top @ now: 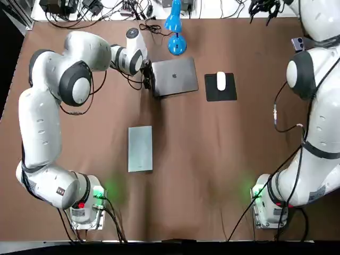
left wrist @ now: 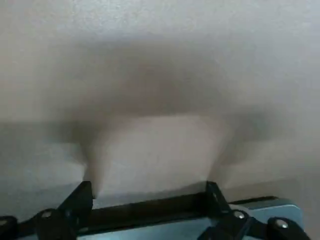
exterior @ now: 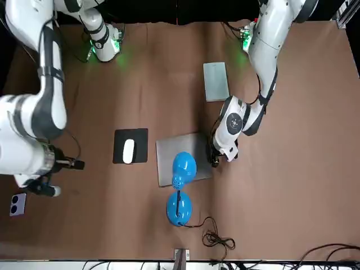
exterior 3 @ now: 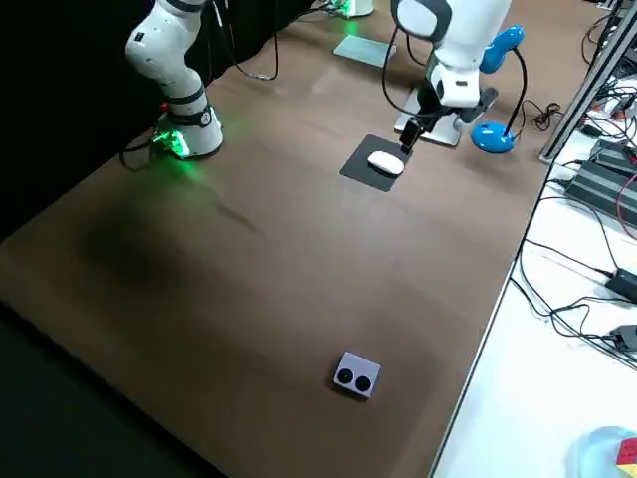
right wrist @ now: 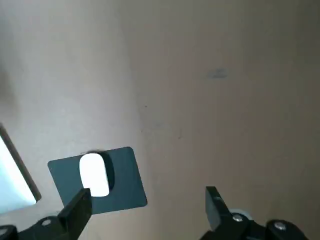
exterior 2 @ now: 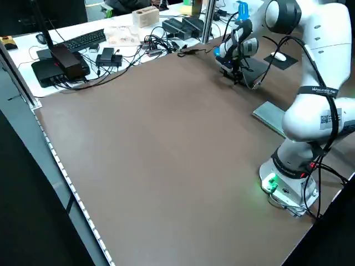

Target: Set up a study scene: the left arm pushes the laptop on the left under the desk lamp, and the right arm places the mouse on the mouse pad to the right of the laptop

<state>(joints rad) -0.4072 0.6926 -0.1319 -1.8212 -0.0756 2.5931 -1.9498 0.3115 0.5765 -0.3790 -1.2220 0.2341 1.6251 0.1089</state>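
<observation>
A closed silver laptop (top: 175, 77) is seen just in front of the base of the blue desk lamp (top: 177, 44). The left gripper (top: 147, 78) is set low against the laptop's left edge, its fingers spread and nothing clasped between them. That stance is judged suited to shoving rather than lifting, since a broad face is offered to the edge. The push is judged to be at or near its end.

The white mouse (top: 221, 81) is found resting on the black mouse pad (top: 229, 93), just to the right of the laptop, so that half of the job is judged done. The right gripper (right wrist: 147, 200) is held slack and empty, raised and well apart from the pad.

A flat grey panel (top: 140, 149) is seen lying on the brown table (top: 212, 159), nearer the arms' bases. An apple-shaped logo is made out on the laptop's lid; no other writing can be read.
</observation>
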